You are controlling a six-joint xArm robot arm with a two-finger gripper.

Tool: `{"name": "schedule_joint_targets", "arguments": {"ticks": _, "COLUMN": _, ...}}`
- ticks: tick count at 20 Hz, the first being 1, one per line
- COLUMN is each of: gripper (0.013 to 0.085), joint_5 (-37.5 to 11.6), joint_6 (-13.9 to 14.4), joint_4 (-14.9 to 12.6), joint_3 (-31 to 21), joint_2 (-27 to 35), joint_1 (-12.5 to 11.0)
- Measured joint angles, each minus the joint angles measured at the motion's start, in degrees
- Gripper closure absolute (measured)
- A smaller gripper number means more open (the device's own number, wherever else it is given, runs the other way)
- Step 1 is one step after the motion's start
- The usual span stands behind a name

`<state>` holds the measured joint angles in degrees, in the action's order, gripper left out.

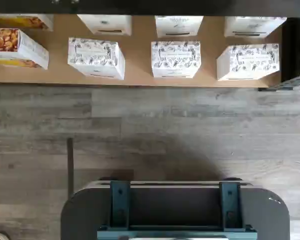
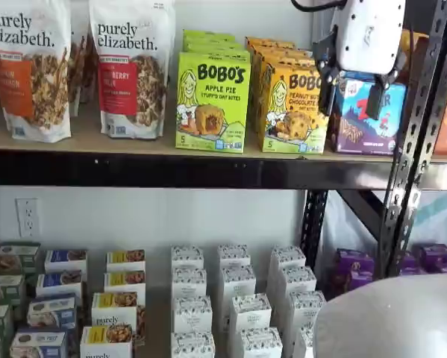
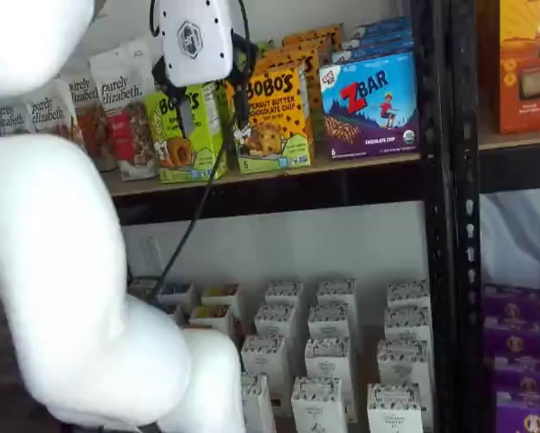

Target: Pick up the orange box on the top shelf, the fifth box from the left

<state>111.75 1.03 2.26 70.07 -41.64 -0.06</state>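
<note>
Black-railed top shelf (image 2: 208, 170) carries the orange box (image 2: 292, 108) at its front edge, and with my gripper (image 2: 351, 91) spread wide and empty before it, I'd pinch this light, crushable carton's side walls.

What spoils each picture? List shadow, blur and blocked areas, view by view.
Wrist view: a soft dark shadow falls on the floor above the mount. In a shelf view, a blurred pale shape fills one corner. In a shelf view, the white arm hides much of the shelving.
</note>
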Motion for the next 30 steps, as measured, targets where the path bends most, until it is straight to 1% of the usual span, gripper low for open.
{"name": "schedule_joint_targets", "arguments": {"ticks": 1, "gripper": 0.013, "joint_5": -0.82, "joint_6": -0.01, "joint_4": -0.01, "joint_3": -0.44, "joint_2": -0.45, "joint_1": 0.0}}
{"name": "schedule_joint_targets", "arguments": {"ticks": 2, "gripper": 0.013, "joint_5": -5.89, "joint_6": -0.21, "joint_4": 0.11, "joint_3": -3.46, "joint_2": -3.36, "joint_1": -0.16}}
{"name": "schedule_joint_targets", "arguments": {"ticks": 3, "gripper": 0.013, "joint_5": -8.32, "joint_6": -0.34, "joint_4": 0.25, "joint_3": -4.68, "joint_2": -4.71, "joint_1": -0.3}}
{"name": "schedule_joint_targets", "arguments": {"ticks": 4, "gripper": 0.013, "joint_5": -9.43, "joint_6": -0.39, "joint_4": 0.25, "joint_3": -5.2, "joint_2": -5.16, "joint_1": -0.33}}
{"name": "schedule_joint_targets", "arguments": {"ticks": 21, "gripper": 0.013, "joint_5": -9.83, "joint_6": 0.21, "joint_4": -0.4, "joint_3": -5.26, "joint_2": -4.99, "joint_1": 0.45}}
{"name": "schedule_joint_targets", "arguments": {"ticks": 24, "gripper": 0.013, "joint_5": -9.18, "joint_6": 0.36, "joint_4": -0.46, "joint_3": -4.91, "joint_2": -4.44, "joint_1": 0.61}}
{"name": "schedule_joint_targets", "arguments": {"ticks": 27, "gripper": 0.013, "joint_5": -9.07, "joint_6": 1.16, "joint_4": -1.65, "joint_3": -4.68, "joint_2": -3.69, "joint_1": 1.72}}
{"name": "schedule_joint_targets", "arguments": {"ticks": 30, "gripper": 0.013, "joint_5": -11.26, "joint_6": 2.04, "joint_4": -3.53, "joint_3": -4.94, "joint_2": -3.19, "joint_1": 2.95}}
